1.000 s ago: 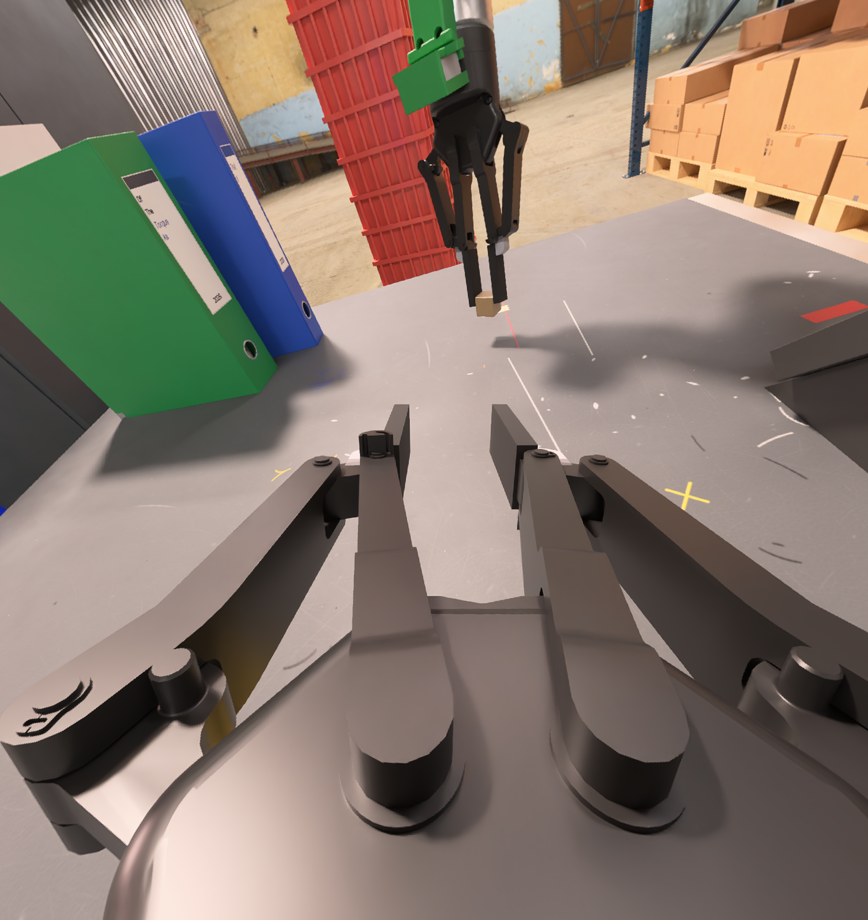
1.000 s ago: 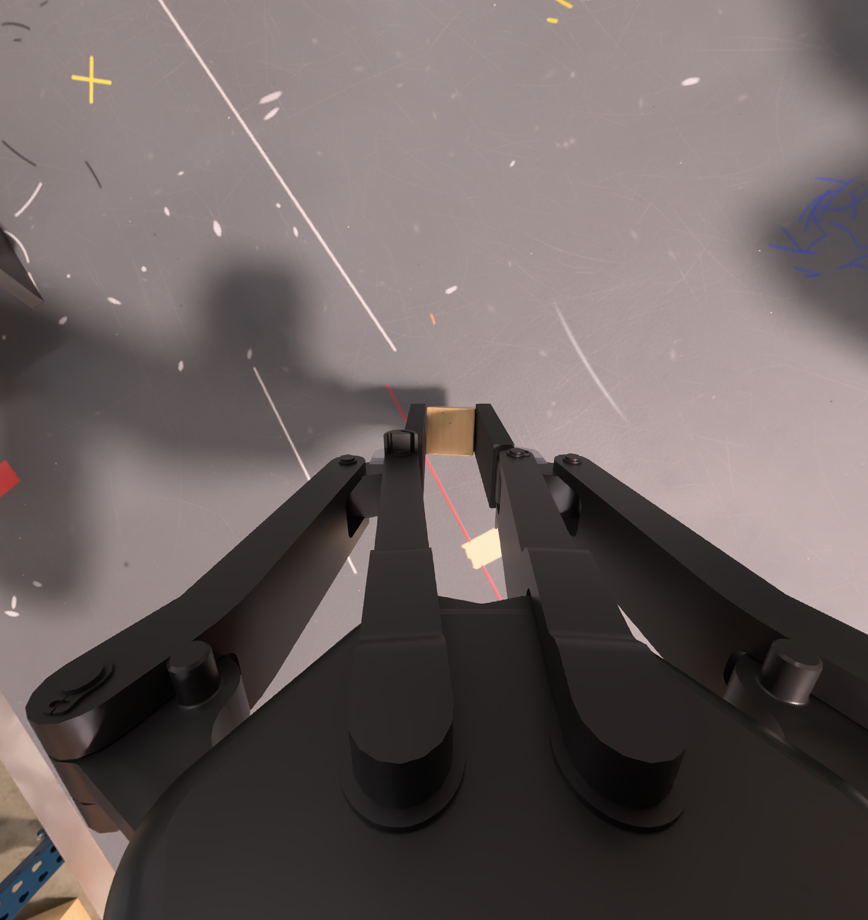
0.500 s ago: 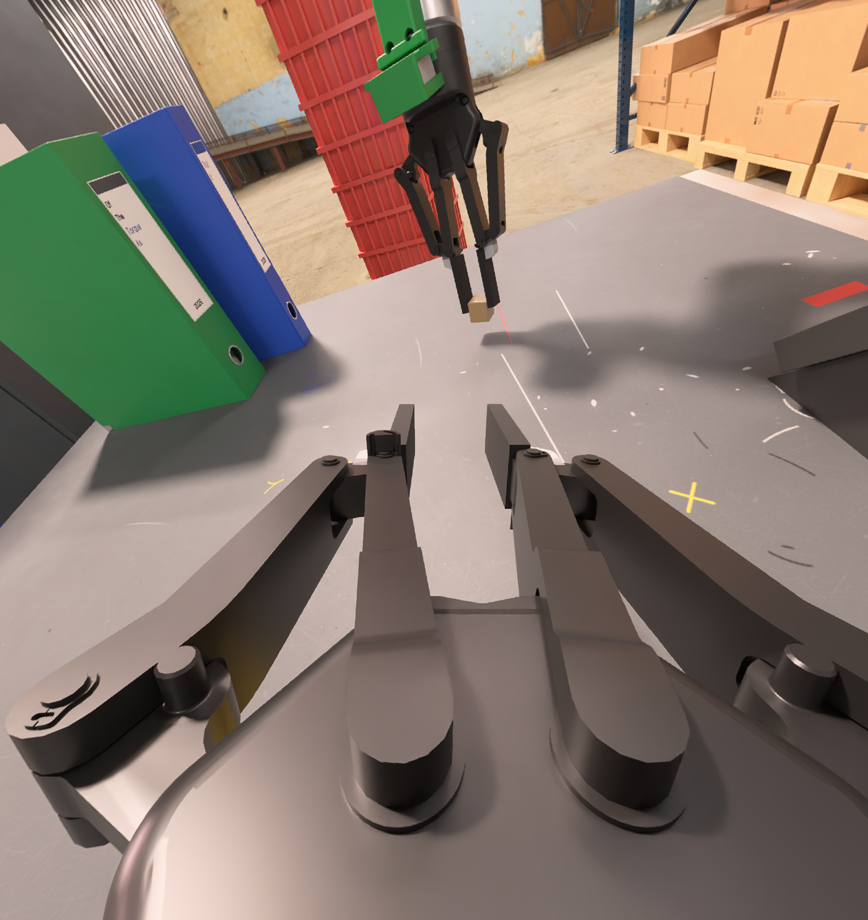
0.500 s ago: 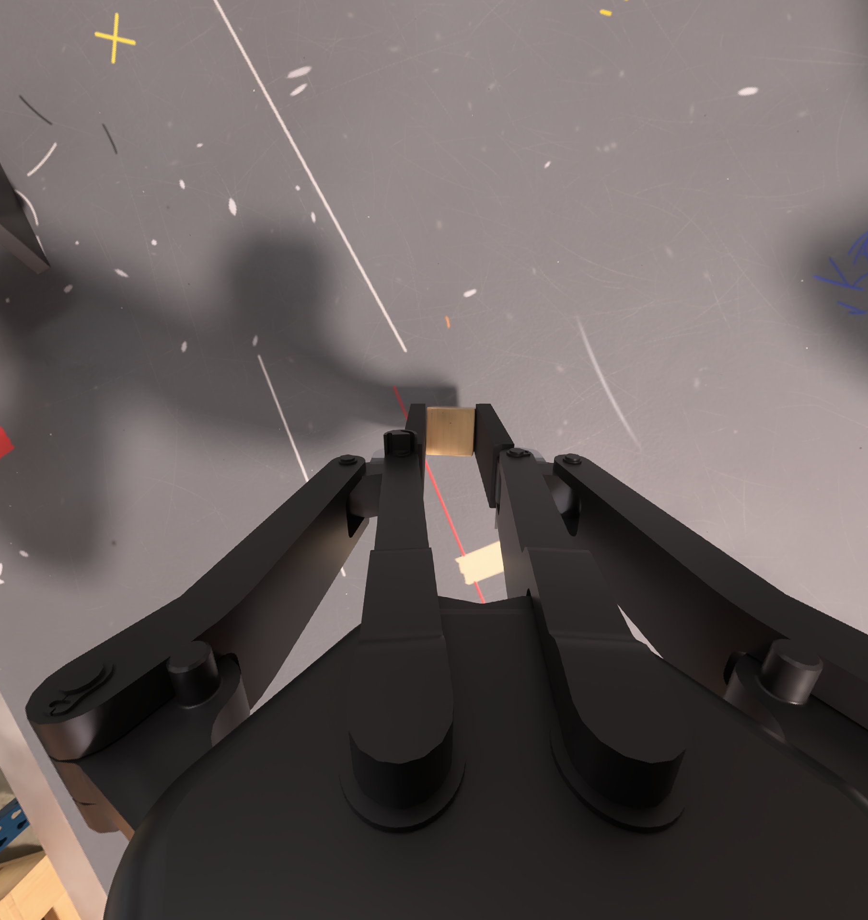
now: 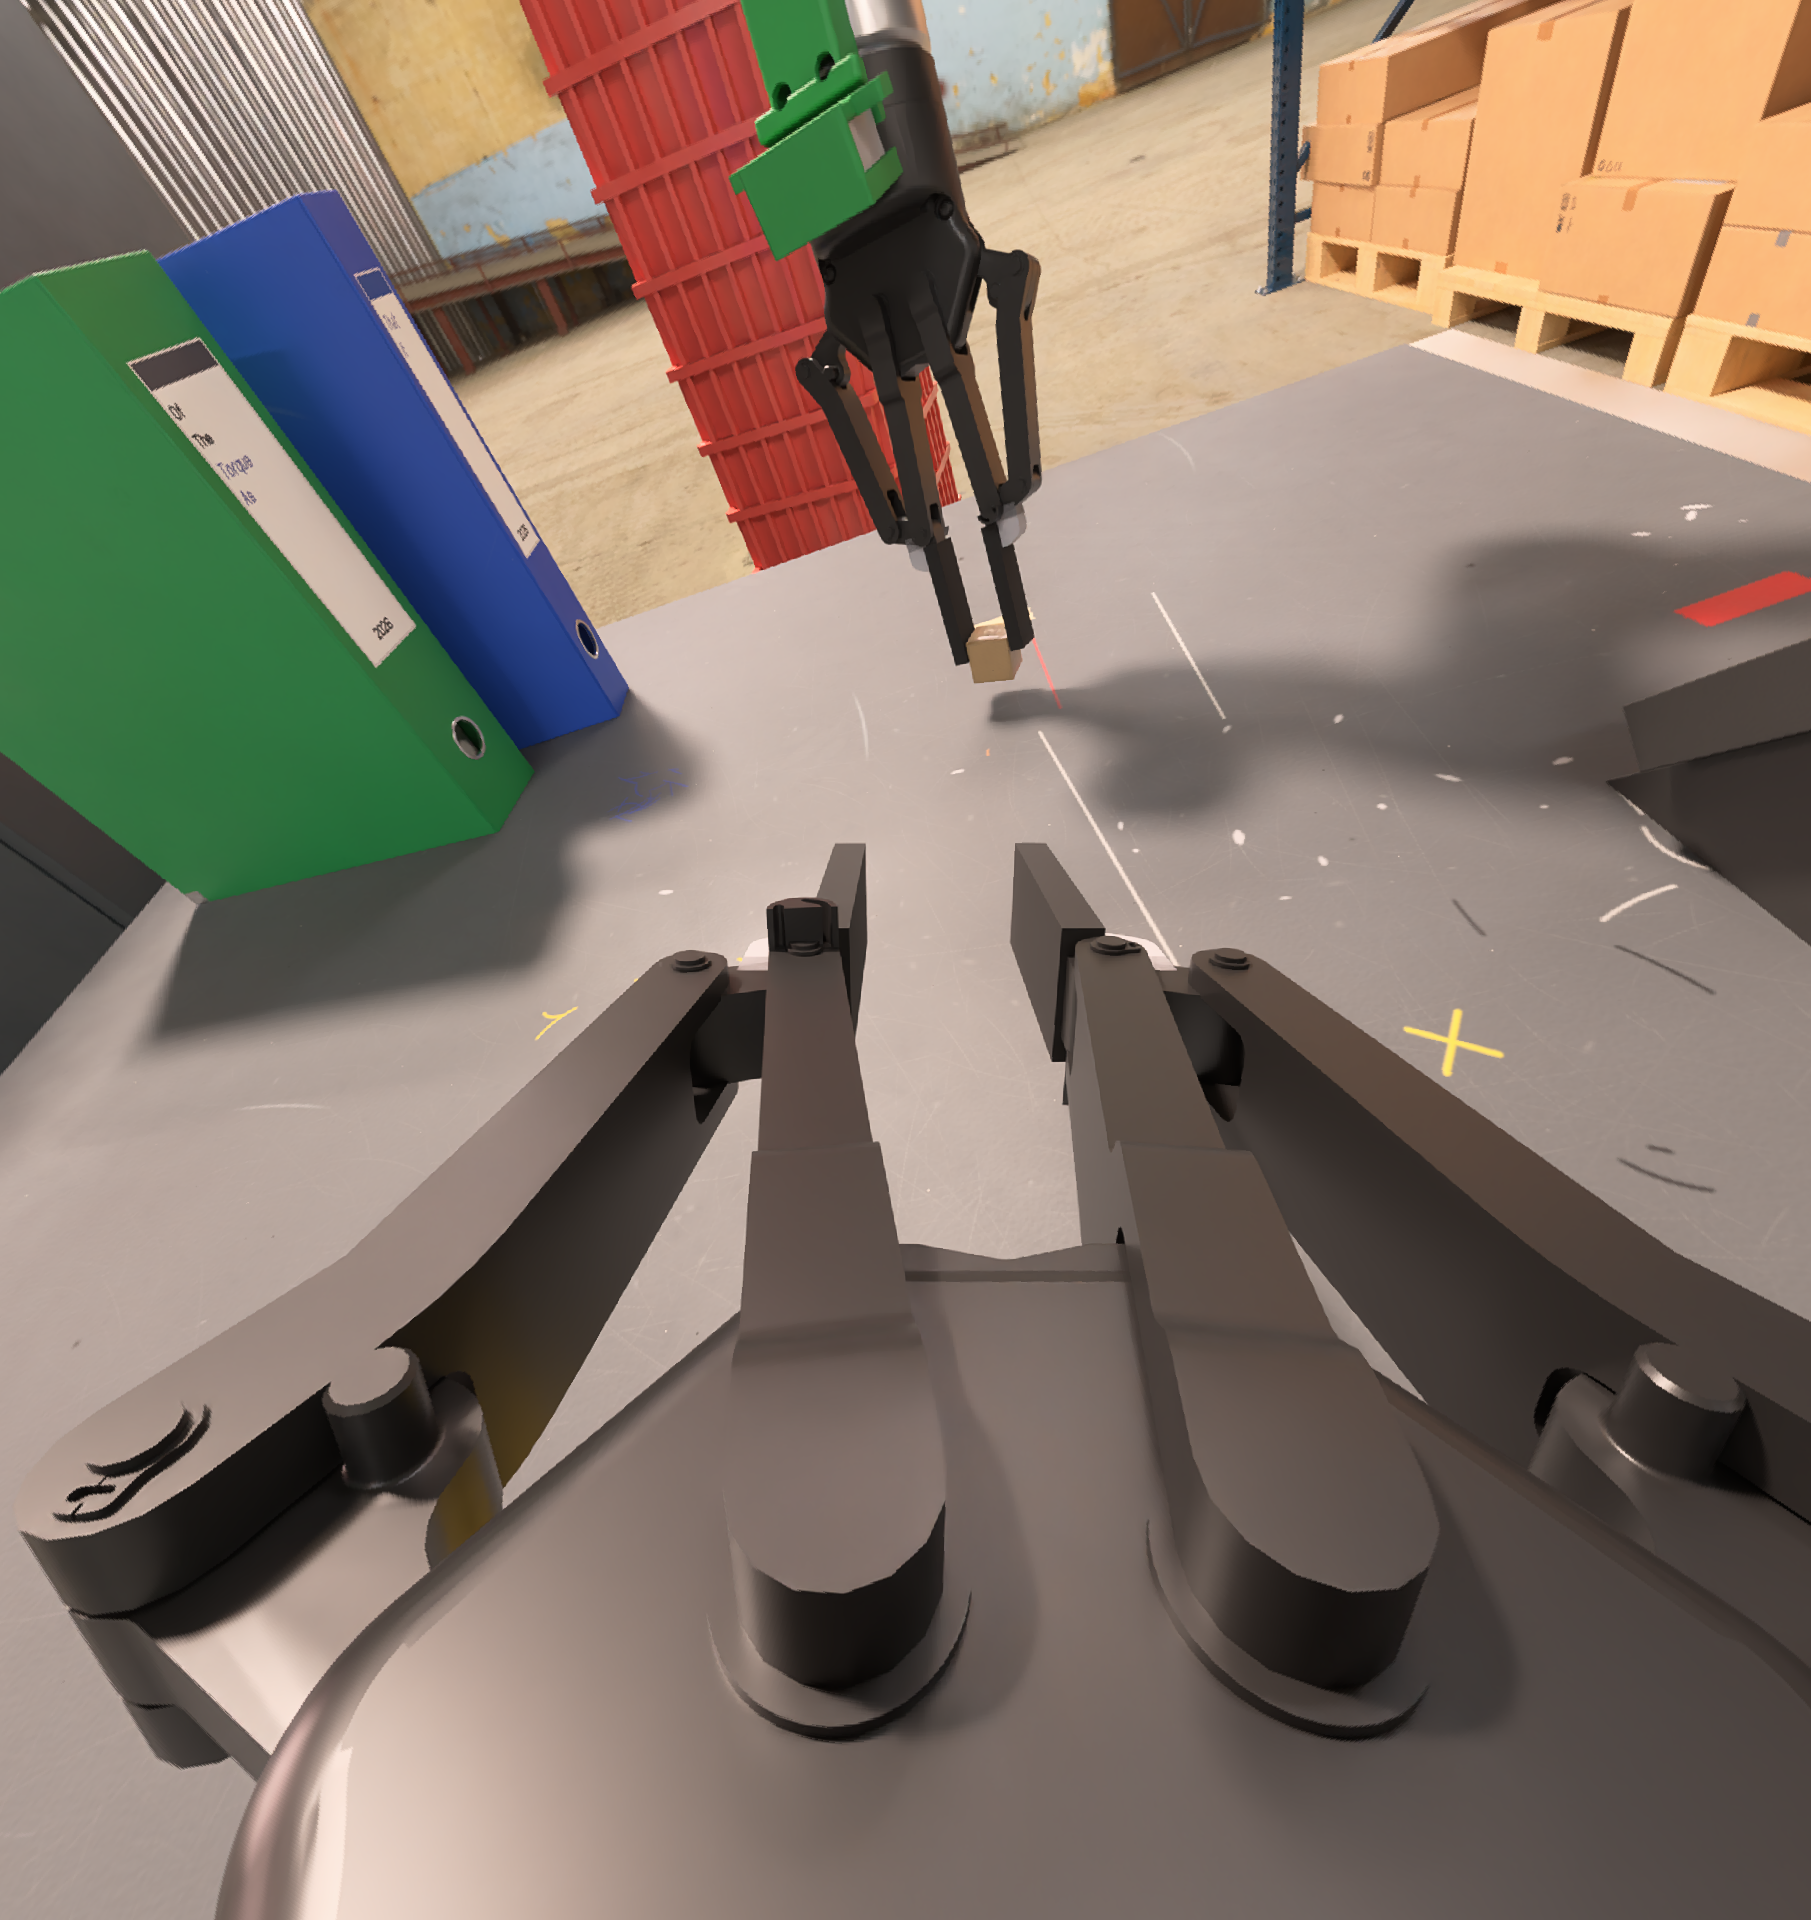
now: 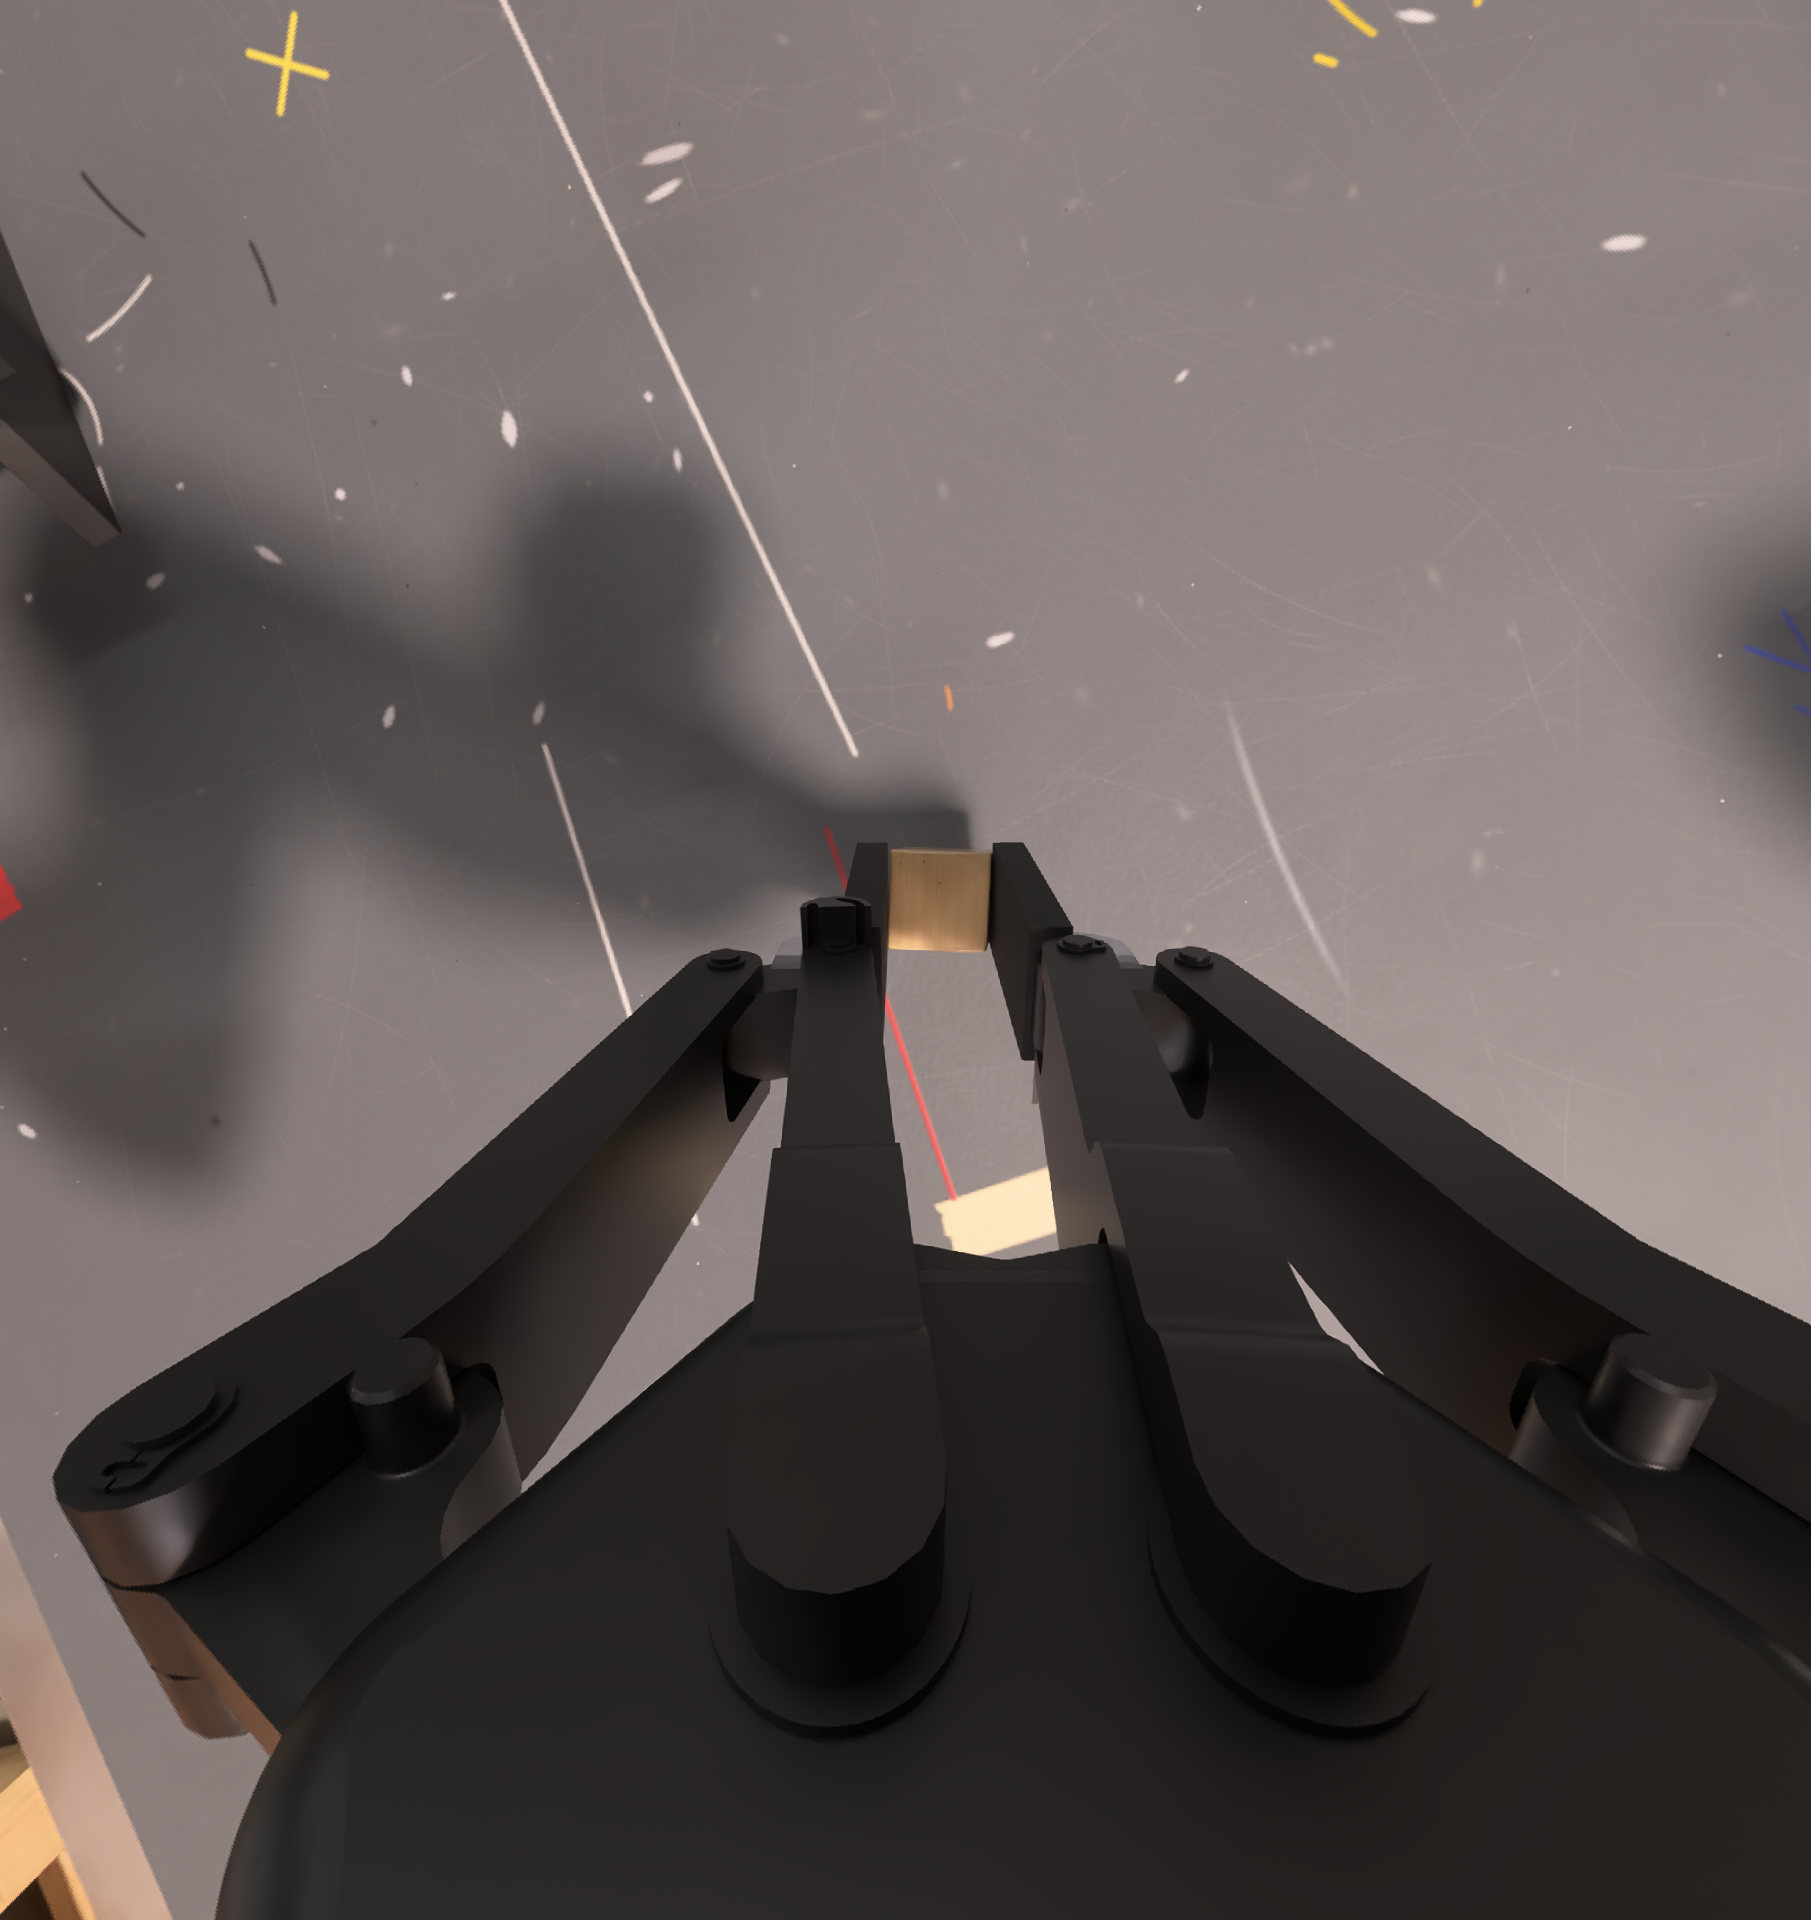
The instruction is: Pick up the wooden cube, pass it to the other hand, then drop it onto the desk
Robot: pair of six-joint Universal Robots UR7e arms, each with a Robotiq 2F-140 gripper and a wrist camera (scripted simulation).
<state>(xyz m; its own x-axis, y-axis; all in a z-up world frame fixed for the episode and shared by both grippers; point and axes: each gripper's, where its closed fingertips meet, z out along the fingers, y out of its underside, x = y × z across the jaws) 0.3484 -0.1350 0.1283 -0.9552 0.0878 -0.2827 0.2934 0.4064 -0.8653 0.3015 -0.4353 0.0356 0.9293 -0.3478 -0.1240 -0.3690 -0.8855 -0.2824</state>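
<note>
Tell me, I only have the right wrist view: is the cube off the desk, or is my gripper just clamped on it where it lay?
Observer: Off the desk. In the left wrist view the wooden cube hangs between the right gripper fingertips, clear of the desk, with its shadow below it.
Operator: Where is the other gripper?
Observer: The left gripper is low over the desk, pointing toward the cube, well short of it.
Operator: Is it ready to receive?
Observer: Its jaws stand apart with nothing between them.
Operator: Anything near that side?
Observer: A green binder and a blue binder stand on the desk, off to that view's left.
</note>
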